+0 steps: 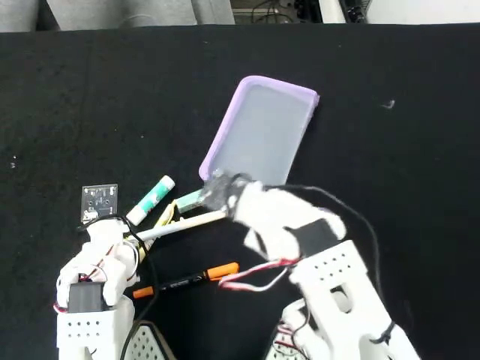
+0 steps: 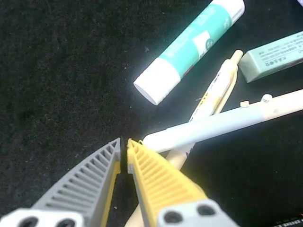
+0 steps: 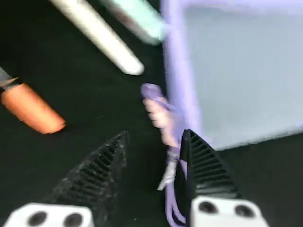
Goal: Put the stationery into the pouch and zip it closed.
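Our worktop layout
On the black worktop (image 1: 405,150), the white-and-green glue stick (image 1: 150,199) lies left of the lilac rectangular pouch (image 1: 262,131), the orange-capped black marker (image 1: 187,281) in front.

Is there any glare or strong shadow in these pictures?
High view: the black table hides shadows, and the white right arm looks brightest. Left wrist view: the glue stick shows a faint sheen, no hard glare. Right wrist view: the pouch is evenly lit.
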Action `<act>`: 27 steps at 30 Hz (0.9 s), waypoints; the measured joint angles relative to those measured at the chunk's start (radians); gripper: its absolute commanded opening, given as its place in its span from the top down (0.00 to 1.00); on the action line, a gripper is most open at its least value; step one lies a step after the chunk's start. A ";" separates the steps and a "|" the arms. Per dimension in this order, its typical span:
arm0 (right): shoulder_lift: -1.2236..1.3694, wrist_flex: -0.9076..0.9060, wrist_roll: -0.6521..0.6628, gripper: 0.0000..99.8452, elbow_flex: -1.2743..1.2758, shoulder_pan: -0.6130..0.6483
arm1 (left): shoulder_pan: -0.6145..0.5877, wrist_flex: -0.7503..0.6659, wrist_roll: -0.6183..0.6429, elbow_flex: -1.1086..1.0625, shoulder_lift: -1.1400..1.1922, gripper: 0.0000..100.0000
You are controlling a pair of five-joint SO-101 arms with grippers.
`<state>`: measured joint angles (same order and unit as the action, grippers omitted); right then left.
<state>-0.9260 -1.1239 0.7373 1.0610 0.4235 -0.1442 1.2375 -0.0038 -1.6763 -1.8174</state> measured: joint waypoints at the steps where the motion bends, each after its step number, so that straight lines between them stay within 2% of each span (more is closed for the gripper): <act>1: 0.000 -0.035 0.000 0.82 -0.012 0.034 | 0.000 0.000 0.000 0.000 0.000 0.96; 3: 0.000 -0.069 0.000 0.82 -0.017 0.078 | 0.000 0.000 0.000 0.000 0.000 0.96; 8: 0.055 -0.069 0.000 0.82 0.002 0.091 | 0.000 0.000 0.000 0.000 0.000 0.96; 15: 0.272 0.094 0.000 0.82 0.032 0.089 | 0.000 0.000 0.000 0.000 0.000 0.96; 21: 0.416 0.273 0.025 0.82 0.032 -0.002 | 0.000 0.000 0.000 0.000 0.000 0.96; 27: 0.502 0.333 0.080 0.82 0.018 -0.017 | 0.000 0.000 0.000 0.000 0.000 0.96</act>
<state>-0.4242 -0.7910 0.8170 1.0794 0.4066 -0.1442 1.2375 -0.0038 -1.6763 -1.8174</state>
